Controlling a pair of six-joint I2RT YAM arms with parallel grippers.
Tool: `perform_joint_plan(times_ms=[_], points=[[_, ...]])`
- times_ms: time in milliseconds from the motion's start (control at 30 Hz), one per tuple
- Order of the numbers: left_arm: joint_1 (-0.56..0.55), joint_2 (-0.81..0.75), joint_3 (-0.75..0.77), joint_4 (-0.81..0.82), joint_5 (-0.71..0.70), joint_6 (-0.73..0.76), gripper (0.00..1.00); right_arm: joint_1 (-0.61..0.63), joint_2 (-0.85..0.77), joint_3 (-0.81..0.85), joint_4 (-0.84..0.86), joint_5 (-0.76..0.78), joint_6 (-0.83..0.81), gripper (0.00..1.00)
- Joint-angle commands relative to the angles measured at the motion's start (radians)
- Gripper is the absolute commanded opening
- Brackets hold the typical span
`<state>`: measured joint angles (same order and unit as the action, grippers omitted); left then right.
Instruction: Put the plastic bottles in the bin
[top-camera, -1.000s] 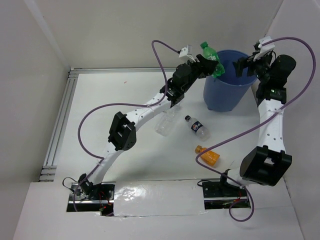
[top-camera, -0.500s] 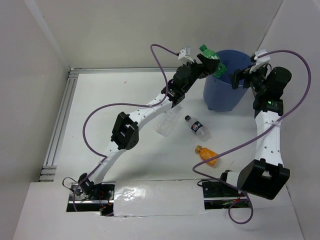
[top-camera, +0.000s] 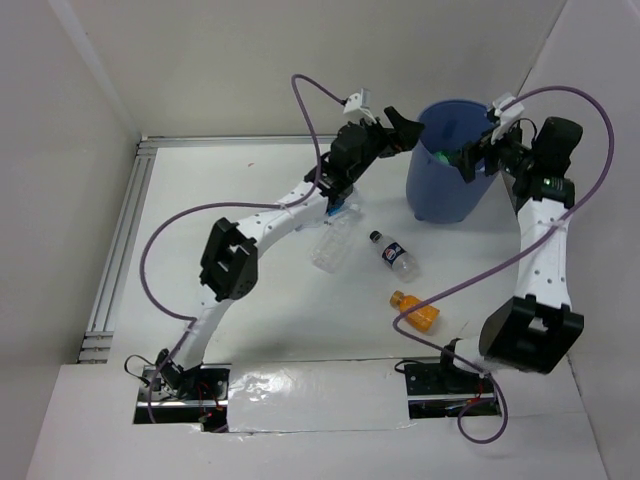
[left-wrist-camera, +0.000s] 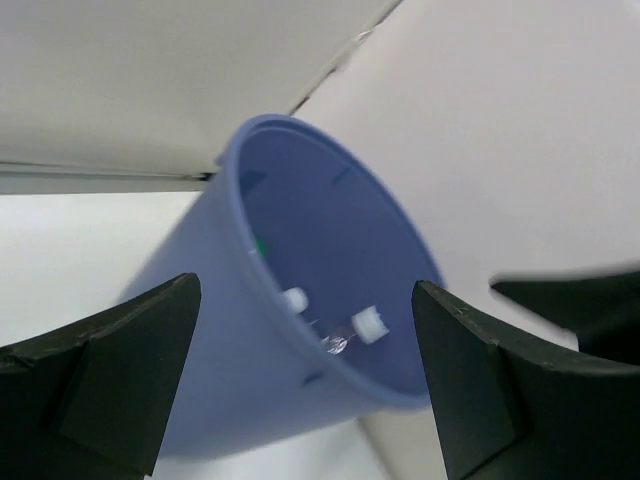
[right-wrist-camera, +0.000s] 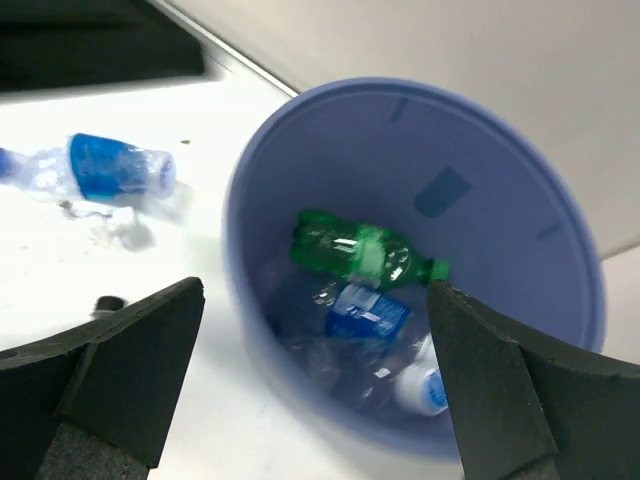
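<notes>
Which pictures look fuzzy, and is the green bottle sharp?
Right wrist view: the green bottle in the bin is smeared and soft; left wrist view: the bin's rim looks blurry too; top external view: everything is sharp and evenly lit.

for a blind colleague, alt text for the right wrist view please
A green bottle lies inside the blue bin on top of clear blue-labelled bottles, seen from above. Another clear bottle with a blue label lies on the white table at upper left, and two dark fingers, spread apart, frame the lower corners.
</notes>
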<state>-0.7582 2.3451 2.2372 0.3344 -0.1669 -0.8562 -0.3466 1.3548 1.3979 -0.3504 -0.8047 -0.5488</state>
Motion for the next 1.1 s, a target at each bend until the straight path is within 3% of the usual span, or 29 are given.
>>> perform_joint_plan(times_ms=[0,100,267,433,567,700,1067], points=[[0.051,-0.318,-0.196,-0.009,0.049,0.173,0.99,0.001,0.11,0.143,-0.194,-0.05,-0.158,0.99],[0.105,-0.49,-0.479,-0.095,0.128,0.255,0.99,0.001,0.181,0.219,-0.243,-0.05,-0.206,0.99],[0.151,-0.782,-0.809,-0.268,0.236,0.382,0.99,0.05,0.328,0.397,-0.479,-0.059,-0.332,0.98],[0.14,-0.934,-1.118,-0.282,0.256,0.427,0.99,0.119,0.337,0.388,-0.461,-0.01,-0.344,0.97],[0.097,-0.992,-1.217,-0.282,0.242,0.416,0.99,0.15,0.337,0.409,-0.486,-0.001,-0.344,0.94],[0.065,-1.021,-1.274,-0.282,0.214,0.393,0.99,0.15,0.232,0.363,-0.316,0.012,-0.24,0.94],[0.005,-1.015,-1.295,-0.293,0.184,0.382,0.99,0.175,0.202,0.384,-0.329,0.038,-0.148,0.94]])
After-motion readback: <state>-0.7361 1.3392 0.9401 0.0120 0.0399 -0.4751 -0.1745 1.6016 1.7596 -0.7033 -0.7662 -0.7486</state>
